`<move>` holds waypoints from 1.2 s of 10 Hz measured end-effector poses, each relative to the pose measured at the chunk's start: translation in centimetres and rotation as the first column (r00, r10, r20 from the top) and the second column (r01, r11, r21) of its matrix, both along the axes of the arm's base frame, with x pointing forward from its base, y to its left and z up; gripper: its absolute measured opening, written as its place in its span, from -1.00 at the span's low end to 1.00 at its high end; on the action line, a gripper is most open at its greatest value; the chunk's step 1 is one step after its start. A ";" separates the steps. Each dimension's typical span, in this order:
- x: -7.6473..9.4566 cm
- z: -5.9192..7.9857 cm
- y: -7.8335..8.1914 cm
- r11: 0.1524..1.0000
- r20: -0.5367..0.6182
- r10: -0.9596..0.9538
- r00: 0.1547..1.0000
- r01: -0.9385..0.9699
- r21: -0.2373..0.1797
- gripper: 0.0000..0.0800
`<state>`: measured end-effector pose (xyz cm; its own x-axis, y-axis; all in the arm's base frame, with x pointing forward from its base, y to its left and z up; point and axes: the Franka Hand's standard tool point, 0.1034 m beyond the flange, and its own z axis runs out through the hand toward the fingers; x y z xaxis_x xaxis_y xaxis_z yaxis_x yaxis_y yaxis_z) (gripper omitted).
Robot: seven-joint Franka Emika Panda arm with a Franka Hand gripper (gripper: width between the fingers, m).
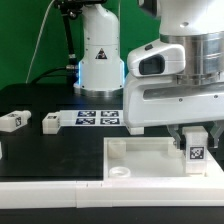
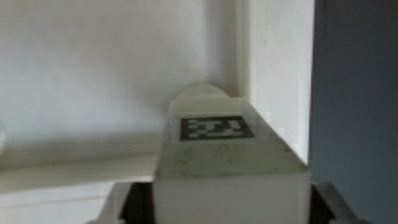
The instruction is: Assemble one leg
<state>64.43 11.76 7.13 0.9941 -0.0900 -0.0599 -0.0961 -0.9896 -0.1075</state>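
Note:
My gripper (image 1: pixel 196 150) is shut on a leg (image 1: pixel 195 150), a white stubby block with a black-and-white tag. It holds the leg upright at the right corner of the large white square tray-like piece (image 1: pixel 150 158) in the exterior view. In the wrist view the leg (image 2: pixel 221 140) fills the middle between my dark fingers (image 2: pixel 128 203), its tag facing the camera, with the tray's white surface (image 2: pixel 89 90) behind it. Two more legs lie on the black table, one (image 1: pixel 11 122) at the exterior view's far left and one (image 1: pixel 50 122) beside it.
The marker board (image 1: pixel 98 119) lies on the table behind the tray. A white robot base (image 1: pixel 99 55) stands at the back. A white ledge (image 1: pixel 50 195) runs along the front edge.

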 end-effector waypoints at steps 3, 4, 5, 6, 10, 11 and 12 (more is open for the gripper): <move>0.0 -0.1 -0.3 0.952 -0.041 -0.305 0.951 0.306 0.010 -0.27; 0.0 -0.1 -0.4 0.912 -0.053 -0.409 0.911 0.410 -0.001 -0.27; 0.1 -0.2 -0.5 0.850 -0.067 -0.527 0.847 0.527 -0.008 -0.27; 0.0 -0.2 -0.5 0.766 -0.083 -0.642 0.762 0.643 -0.023 -0.27; -0.1 -0.2 -0.4 0.364 -0.106 -0.929 0.354 0.926 -0.102 -0.27; -0.1 -0.2 -0.5 0.312 -0.109 -0.947 0.301 0.944 -0.109 -0.27; -0.1 -0.2 -0.4 0.215 -0.111 -0.973 0.201 0.969 -0.125 -0.27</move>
